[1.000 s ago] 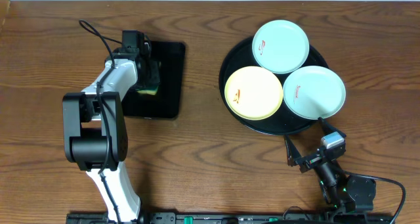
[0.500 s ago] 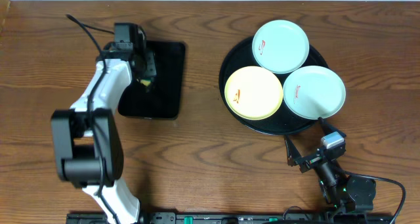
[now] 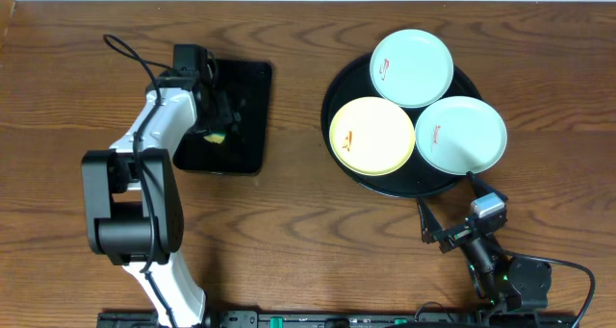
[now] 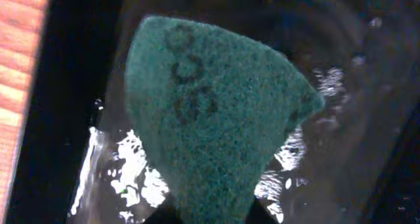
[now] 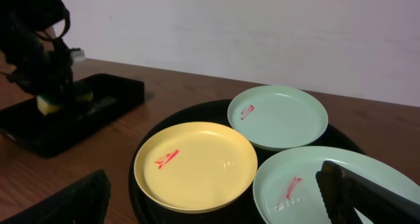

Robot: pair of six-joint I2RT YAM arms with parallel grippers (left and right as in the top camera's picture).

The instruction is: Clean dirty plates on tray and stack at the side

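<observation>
Yellow plate [image 3: 372, 136]: front-left on the round tray, red smear near its left side, so not cleaned yet by the look of it
Back mint plate [image 3: 412, 68]: at the far edge of the same tray, poking a bit over the rim, small red mark on its left part, dirty too
Right mint plate [image 3: 460, 134]: on the tray's right side, hanging over the rim, red streak on its left part, touching or overlapping both neighbours, can't say which way
Round tray [image 3: 336, 89]: black with a raised rim, on the right half of the table [image 3: 289, 232], carrying all three plates
Stack at the side: none to be seen anywhere, so zero plates done and three to go, honestly looks like the very start
Sponge [image 4: 210, 119]: green scrubby face filling the left wrist view, yellow part showing from overhead, over the small rectangular tray, well apart from the plates
Rectangular tray [image 3: 248, 97]: black, left of the round one, wet-looking glints on its floor
Left gripper [image 3: 214, 124]: right at the sponge, hiding its fingers in every view, so can't tell if clamped on it or apart
Right gripper [image 3: 445, 189]: spread wide, holding nothing, parked just beside the near rim of the round tray, aimed at the plates
Left to do, best guess: get the sponge across, wipe each smear, then pile the plates beside the tray
</observation>
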